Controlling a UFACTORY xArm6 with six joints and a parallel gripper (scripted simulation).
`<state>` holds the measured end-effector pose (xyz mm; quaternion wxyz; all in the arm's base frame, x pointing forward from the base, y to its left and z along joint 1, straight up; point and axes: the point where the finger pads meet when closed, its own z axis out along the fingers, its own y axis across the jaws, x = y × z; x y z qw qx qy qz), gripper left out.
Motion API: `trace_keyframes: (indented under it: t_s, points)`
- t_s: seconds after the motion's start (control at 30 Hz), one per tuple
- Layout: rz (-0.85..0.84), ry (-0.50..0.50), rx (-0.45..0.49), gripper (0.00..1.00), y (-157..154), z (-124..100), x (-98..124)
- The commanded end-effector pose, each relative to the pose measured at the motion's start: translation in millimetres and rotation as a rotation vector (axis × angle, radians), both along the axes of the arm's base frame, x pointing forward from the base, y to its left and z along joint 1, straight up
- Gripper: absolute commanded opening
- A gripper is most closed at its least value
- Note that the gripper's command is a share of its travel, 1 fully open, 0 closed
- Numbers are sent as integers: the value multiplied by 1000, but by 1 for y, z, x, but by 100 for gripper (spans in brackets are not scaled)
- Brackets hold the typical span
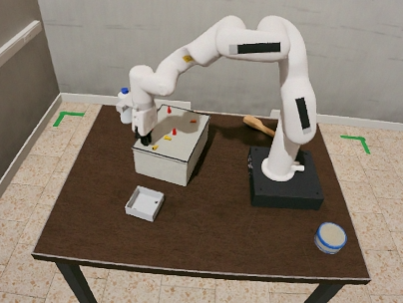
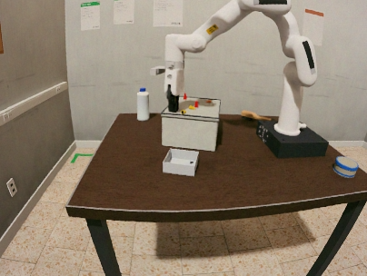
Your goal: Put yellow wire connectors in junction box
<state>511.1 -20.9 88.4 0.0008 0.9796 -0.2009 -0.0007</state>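
Observation:
The tool case (image 1: 172, 150) stands at the back left of the table, and its flat lid carries small connectors. Two yellow wire connectors (image 1: 155, 148) (image 1: 168, 139) lie near the lid's front left; they also show in the exterior view (image 2: 183, 111) (image 2: 192, 107). Red connectors (image 1: 175, 132) and an orange one (image 1: 194, 121) lie further back. My gripper (image 1: 145, 140) (image 2: 173, 108) points straight down at the lid's left front corner. It is shut on a yellow wire connector that the fingers mostly hide. The steel junction box (image 1: 145, 202) (image 2: 181, 162) sits open on the table in front of the case.
A white bottle with a blue cap (image 2: 143, 104) stands left of the case. A wooden tool (image 1: 259, 126) lies behind my black base (image 1: 285, 176). A blue-rimmed tape roll (image 1: 330, 237) sits at the front right corner.

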Motion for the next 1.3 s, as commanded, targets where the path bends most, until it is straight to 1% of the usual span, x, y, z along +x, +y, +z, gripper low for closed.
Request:
trace_keyframes:
  t_s: [0.0,0.93,1.03,1.17,1.23,1.27]
  points:
    - [0,-4,0,3,0,1,1]
    - [0,-4,0,3,0,2,1]
    - [0,-4,0,3,0,5,1]
    - [0,-4,0,3,0,16,1]
    - [0,-4,0,3,0,16,1]
    - [0,-4,0,3,0,20,1]
